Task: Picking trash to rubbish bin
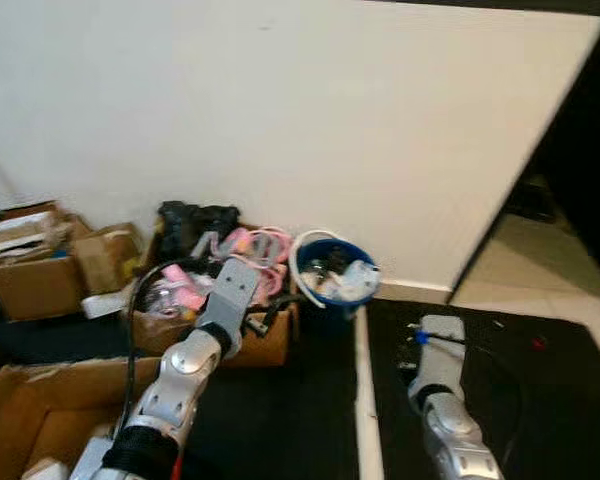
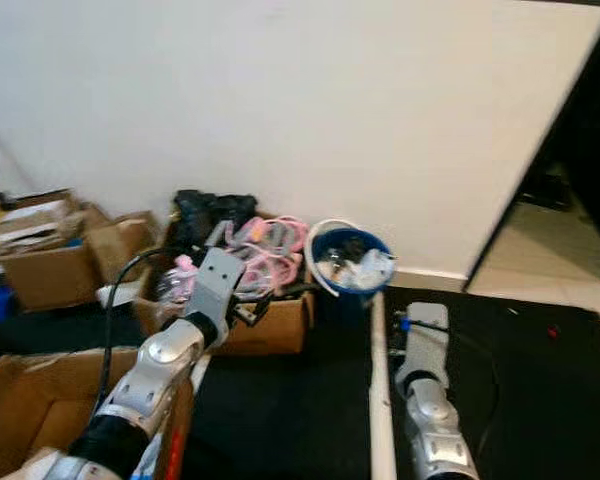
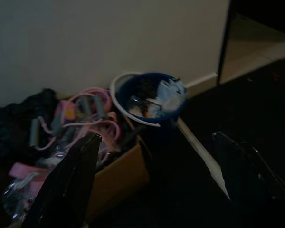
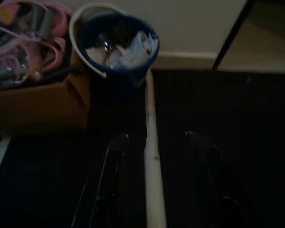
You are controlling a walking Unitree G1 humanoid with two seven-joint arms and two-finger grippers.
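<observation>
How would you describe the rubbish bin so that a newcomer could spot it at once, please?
Look along the foot of the white wall. Right of the cardboard box stuffed with pink items stands the blue bucket. It alone is round, with a white hoop on its rim and crumpled white trash inside.

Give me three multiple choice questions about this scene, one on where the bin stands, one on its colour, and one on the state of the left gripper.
1. Where is the round plastic rubbish bin?
A. Against the white wall, beside the cardboard box of pink items
B. Inside a box
C. Held up by an arm

2. Its colour?
A. Red
B. Blue
C. Green

3. The left gripper is:
A. Shut on trash
B. Open and empty
C. Inside the bin

Answers: 1 A, it stands by wall and box; 2 B, blue sides; 3 B, fingers spread with nothing between.
</observation>
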